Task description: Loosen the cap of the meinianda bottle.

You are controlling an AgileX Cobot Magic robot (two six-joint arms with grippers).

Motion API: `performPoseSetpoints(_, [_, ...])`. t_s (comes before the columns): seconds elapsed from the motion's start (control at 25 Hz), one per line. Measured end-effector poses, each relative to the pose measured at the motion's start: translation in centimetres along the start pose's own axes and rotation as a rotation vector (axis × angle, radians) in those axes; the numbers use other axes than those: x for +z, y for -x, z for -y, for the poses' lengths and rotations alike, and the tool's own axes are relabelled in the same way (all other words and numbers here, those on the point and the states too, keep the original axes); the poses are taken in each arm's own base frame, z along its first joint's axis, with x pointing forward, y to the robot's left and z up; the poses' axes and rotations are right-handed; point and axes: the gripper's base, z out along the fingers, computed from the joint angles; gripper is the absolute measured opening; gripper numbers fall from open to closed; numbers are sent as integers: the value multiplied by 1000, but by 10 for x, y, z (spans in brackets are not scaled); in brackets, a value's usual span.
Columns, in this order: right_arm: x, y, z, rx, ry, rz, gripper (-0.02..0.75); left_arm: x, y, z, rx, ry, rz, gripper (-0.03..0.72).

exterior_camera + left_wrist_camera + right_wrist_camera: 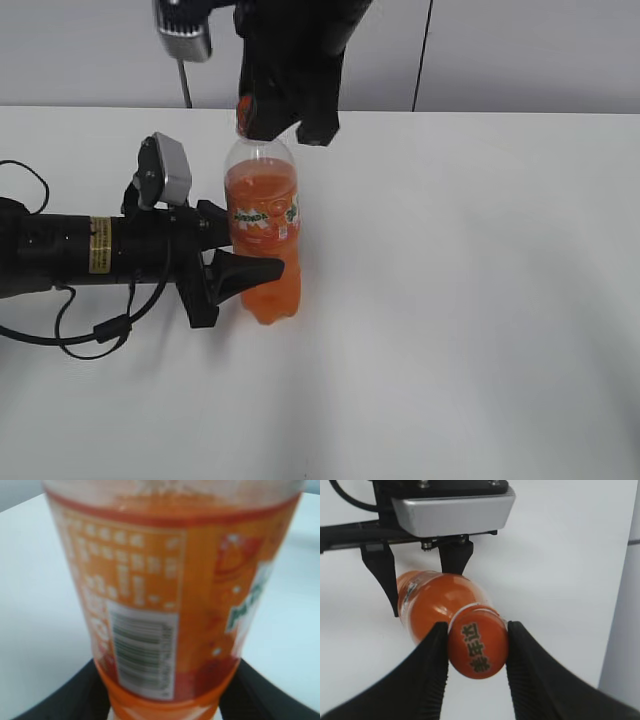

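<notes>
White table [480, 330] fills the foreground of the exterior view, bare on the near and right side; a pale grey wall [520, 50] closes the scene behind it; nearest on the table, the meinianda bottle [265, 240] is seen standing upright left of centre, orange liquid up to the shoulder, label facing the camera; the left gripper [245, 250] is laid in horizontally from the left and is closed around the lower body of the bottle, one finger in front and one behind; in the left wrist view the label and barcode fill the frame, a dark finger [65, 695] at each lower edge; farther up, the right gripper [474, 647] is brought down from above; its ribbed fingers are pressed against both sides of the cap [477, 647], dark characters visible on top.
</notes>
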Motion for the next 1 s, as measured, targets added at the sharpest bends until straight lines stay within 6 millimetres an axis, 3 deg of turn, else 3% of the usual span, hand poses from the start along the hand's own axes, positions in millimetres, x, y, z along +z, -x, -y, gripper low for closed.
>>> performPoseSetpoints(0.16, [0,1,2,-94,-23,5,271,0,0,0,-8,4,1,377])
performPoseSetpoints(0.4, [-5,3,-2,-92,11,28,270,0,0,0,0,0,-1,376])
performPoseSetpoints(0.6, [-42,5,-10,-62,49,44,269,0,0,0,2,-1,-2,376])
performPoseSetpoints(0.84, [-107,6,-9,300,-74,79,269,0,0,0,3,-2,-2,376])
performPoseSetpoints(1.0, [-123,-11,-5,627,-165,13,269,0,0,0,3,-3,-3,376])
